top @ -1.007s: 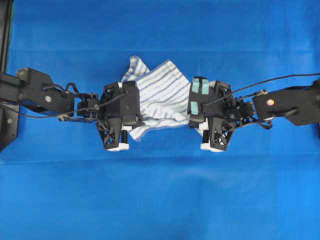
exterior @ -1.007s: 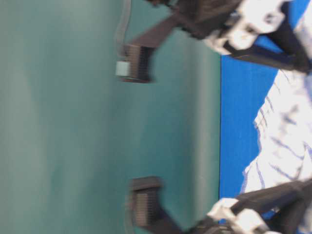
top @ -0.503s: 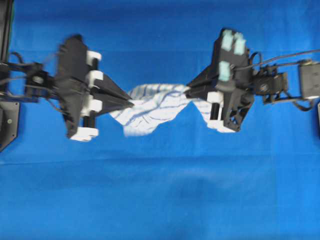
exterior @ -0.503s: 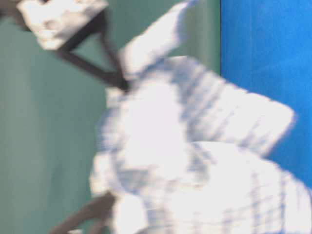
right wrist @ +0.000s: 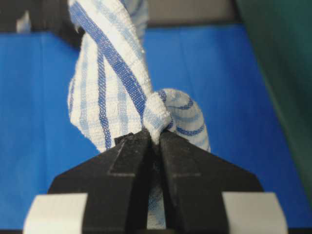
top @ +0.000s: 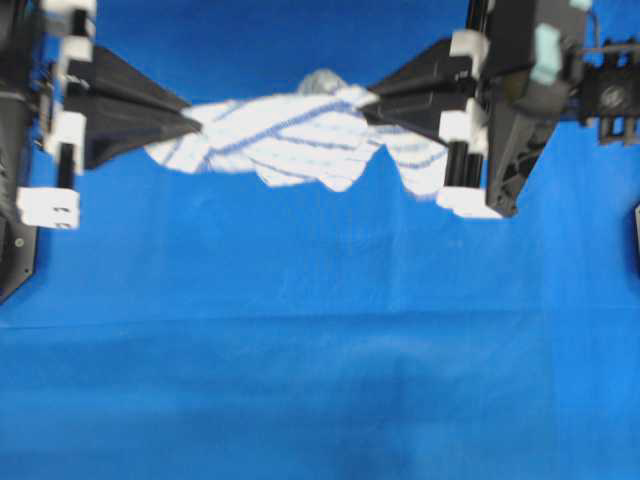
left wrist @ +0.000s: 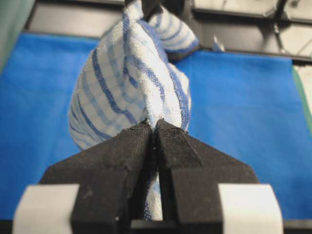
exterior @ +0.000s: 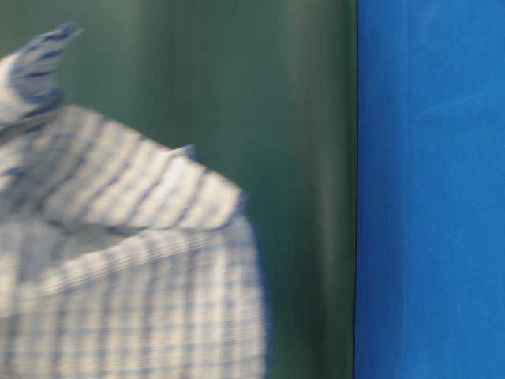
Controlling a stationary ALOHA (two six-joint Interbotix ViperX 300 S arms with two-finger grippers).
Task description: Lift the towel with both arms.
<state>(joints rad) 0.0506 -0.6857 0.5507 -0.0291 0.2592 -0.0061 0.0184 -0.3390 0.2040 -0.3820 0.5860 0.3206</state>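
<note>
Holding striped towel stretched in the air above blue tablecloth, left gripper and right gripper each clamped tight on an opposite end. Best raised evenly, keeping tension mild to avoid slipping.

From table level the towel is a blur, cut off left and below. Overhead, both my arms run off the frame edges.
</note>
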